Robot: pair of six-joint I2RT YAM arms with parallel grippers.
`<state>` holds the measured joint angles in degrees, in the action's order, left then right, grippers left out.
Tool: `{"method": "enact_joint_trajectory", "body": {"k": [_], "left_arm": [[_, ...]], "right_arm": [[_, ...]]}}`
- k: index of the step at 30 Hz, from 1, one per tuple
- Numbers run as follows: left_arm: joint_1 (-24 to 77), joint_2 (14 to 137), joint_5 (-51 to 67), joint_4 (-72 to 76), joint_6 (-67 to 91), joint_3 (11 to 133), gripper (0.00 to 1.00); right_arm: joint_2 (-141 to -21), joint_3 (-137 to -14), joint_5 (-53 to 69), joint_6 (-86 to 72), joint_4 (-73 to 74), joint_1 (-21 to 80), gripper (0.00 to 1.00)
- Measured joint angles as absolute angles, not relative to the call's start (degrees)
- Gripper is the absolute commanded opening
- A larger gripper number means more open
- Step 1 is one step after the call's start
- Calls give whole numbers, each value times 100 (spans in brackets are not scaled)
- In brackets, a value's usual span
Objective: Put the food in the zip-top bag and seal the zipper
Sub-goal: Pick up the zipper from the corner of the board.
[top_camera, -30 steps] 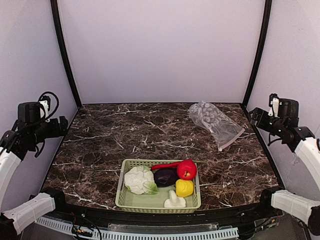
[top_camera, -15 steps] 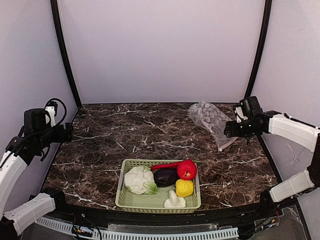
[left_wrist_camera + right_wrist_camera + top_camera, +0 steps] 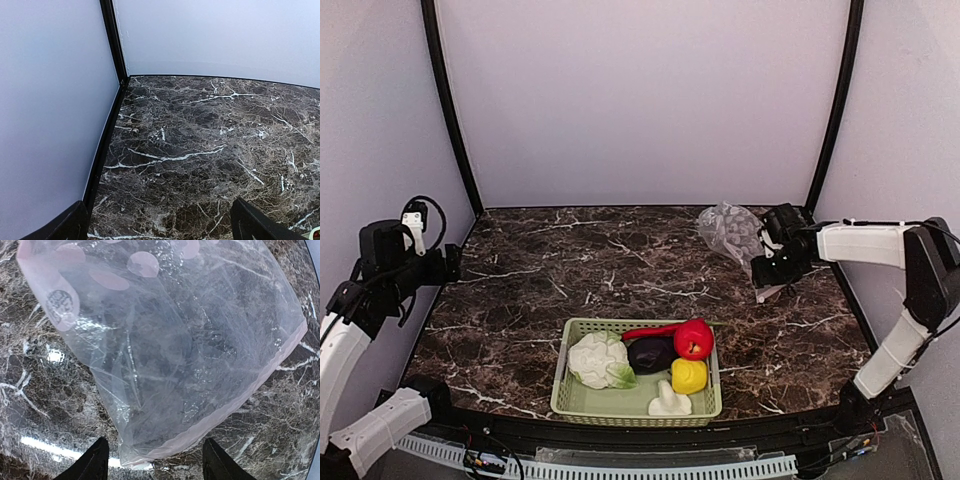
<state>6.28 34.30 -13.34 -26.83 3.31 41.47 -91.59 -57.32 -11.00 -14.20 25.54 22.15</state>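
The zip-top bag point(image 3: 732, 232) lies flat on the dark marble table point(image 3: 520, 300) at the far right side, well apart from the pale green basket point(image 3: 563, 375) that stands near the front edge. The bag is clear and crinkled, and in the right wrist view the table shows through it. The zipper point(image 3: 267, 366) is a pinkish strip along the edge of the bag that faces the right wall, and it runs down to the corner nearest the wrist camera. The right gripper point(image 3: 770, 265) is stretched out over this end of the bag. In the right wrist view its two dark fingertips point(image 3: 96, 460) stand apart, one on each side of that corner, so the jaws are spread and pinch nothing. I cannot tell if the tips touch the plastic or the table. All the food is in the basket: the white cauliflower point(image 3: 598, 360) at the left, the dark eggplant point(image 3: 651, 354) in the middle, the red chili point(image 3: 650, 331) along the far side, the red pepper point(image 3: 694, 340) at the far right corner, the yellow pepper point(image 3: 689, 376) just in front of it, and the white mushroom point(image 3: 669, 402) at the near rim. The left gripper point(image 3: 445, 262) hangs above the left edge of the table, away from both the basket and the bag. In the left wrist view its jaws are spread wide, with only bare marble between them.
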Motion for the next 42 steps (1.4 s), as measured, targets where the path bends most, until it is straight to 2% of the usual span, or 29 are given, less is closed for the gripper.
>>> {"method": "enact_joint_trajectory", "body": {"k": [6,13,18,24,31,32,34,42], "left_arm": [[628,3489,-1334,-2679,314,4145,100],[628,3516,-1339,-2676,292,4145,100],[628,3531,-1354,-2674,268,4141,100],[628,3531,-1398,-2674,255,4139,100],[628,3531,-1396,-2674,250,4139,100],[628,3531,-1387,-2674,233,4139,100],[628,3531,-1317,-2672,209,4139,96],[635,3697,-528,-2683,373,4152,91]], "right_arm": [[-9382,-5736,-1205,-1424,2480,2226,55],[-9695,-5802,-1203,-1435,2342,2226,60],[-9915,-5931,-1203,-1424,2298,2228,57],[-10025,-5968,-1205,-1439,2224,2235,35],[-10103,-5986,-1199,-1481,2167,2241,2],[-10103,-5986,-1197,-1518,2154,2241,0],[-10101,-5986,-1184,-1529,2141,2241,0],[-9668,-6012,-967,-1597,2252,2241,0]]}}
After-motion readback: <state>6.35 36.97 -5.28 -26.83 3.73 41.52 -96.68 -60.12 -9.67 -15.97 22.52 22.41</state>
